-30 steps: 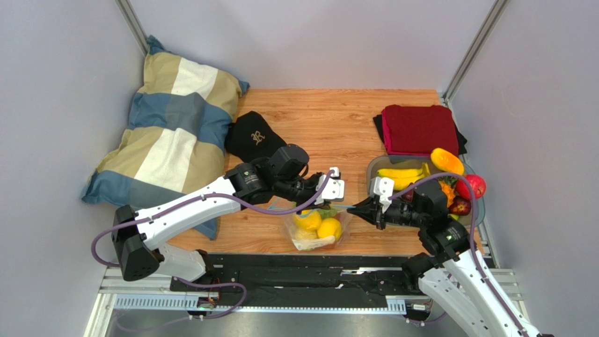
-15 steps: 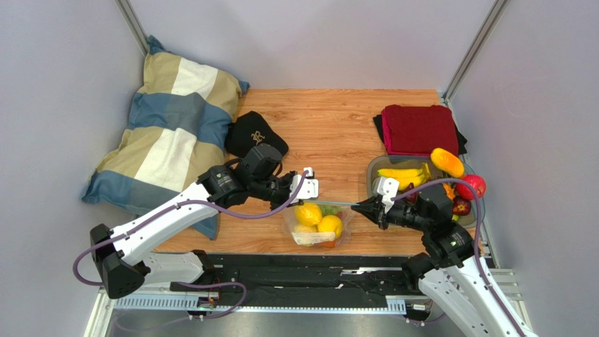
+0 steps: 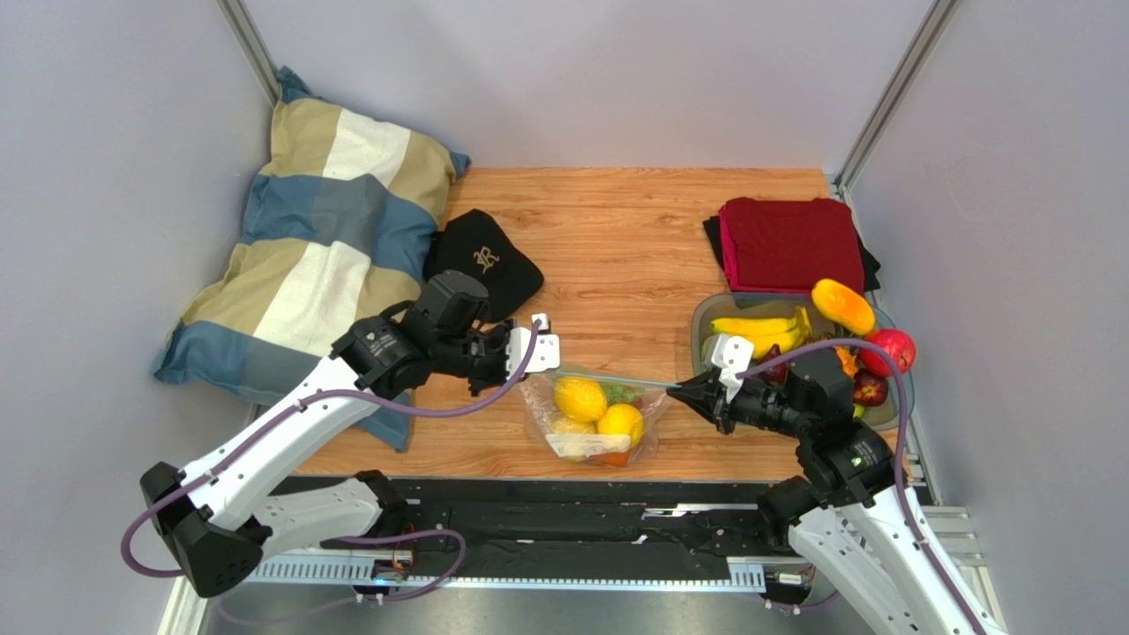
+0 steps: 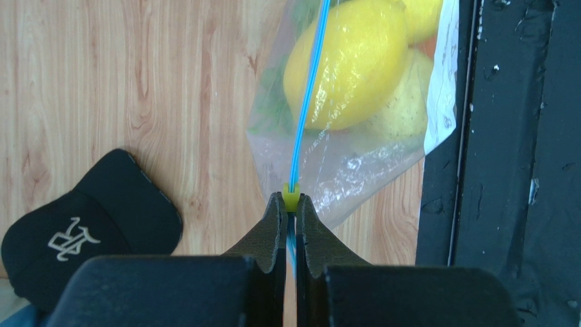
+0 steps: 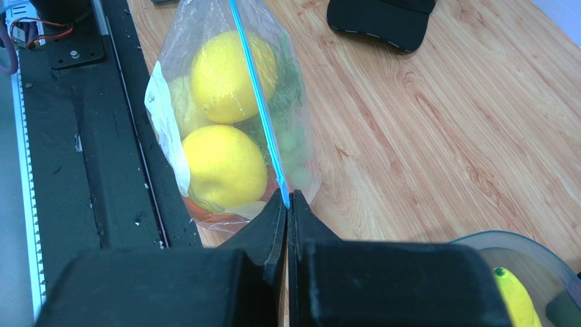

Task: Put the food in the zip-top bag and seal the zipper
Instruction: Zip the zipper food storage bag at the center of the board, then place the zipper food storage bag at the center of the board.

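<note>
Clear zip-top bag (image 3: 592,418) of yellow fruit (image 5: 232,68), lower centre of the overhead view. Its blue zipper (image 4: 308,95) stretches between my left gripper (image 4: 290,204) and right gripper (image 5: 288,201), the left pinched on its slider, the right on one end, probably to hold the mouth straight for sealing.

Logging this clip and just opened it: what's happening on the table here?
Both arms hold the clear bag by its blue zipper. The left gripper pinches the yellow slider, the right gripper the opposite end, stretching the strip taut. Inside sit yellow fruit and grapes; bananas lie in the grey tray. The strip looks pressed shut.
</note>
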`<state>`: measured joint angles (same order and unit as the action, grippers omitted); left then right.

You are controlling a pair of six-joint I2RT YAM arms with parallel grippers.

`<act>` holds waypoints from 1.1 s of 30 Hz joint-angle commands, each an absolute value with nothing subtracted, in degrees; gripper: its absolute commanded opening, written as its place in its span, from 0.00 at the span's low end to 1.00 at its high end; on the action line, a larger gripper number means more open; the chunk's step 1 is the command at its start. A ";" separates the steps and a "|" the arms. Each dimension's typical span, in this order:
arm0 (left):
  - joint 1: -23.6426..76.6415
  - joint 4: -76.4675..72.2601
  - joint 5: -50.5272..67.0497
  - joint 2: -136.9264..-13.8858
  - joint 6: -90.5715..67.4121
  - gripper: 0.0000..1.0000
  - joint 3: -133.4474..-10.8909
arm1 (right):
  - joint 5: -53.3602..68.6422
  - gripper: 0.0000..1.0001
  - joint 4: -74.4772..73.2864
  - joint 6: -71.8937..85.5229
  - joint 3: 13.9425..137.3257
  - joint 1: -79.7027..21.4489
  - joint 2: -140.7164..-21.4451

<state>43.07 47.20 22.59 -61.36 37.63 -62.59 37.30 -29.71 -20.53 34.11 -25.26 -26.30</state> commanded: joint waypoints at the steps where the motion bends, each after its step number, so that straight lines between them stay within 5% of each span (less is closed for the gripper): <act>1: 40.08 55.28 16.00 -57.48 41.39 0.00 -60.82 | 33.66 0.00 -30.85 -22.32 35.16 -24.08 -25.49; 19: 35.07 53.80 15.47 -52.90 38.68 0.00 -59.23 | 33.75 0.00 -30.07 -21.62 37.70 -23.91 -30.30; 33: 29.82 30.96 7.38 -76.98 28.48 0.00 -66.61 | 22.07 0.00 -19.78 -22.41 47.37 -23.73 -58.59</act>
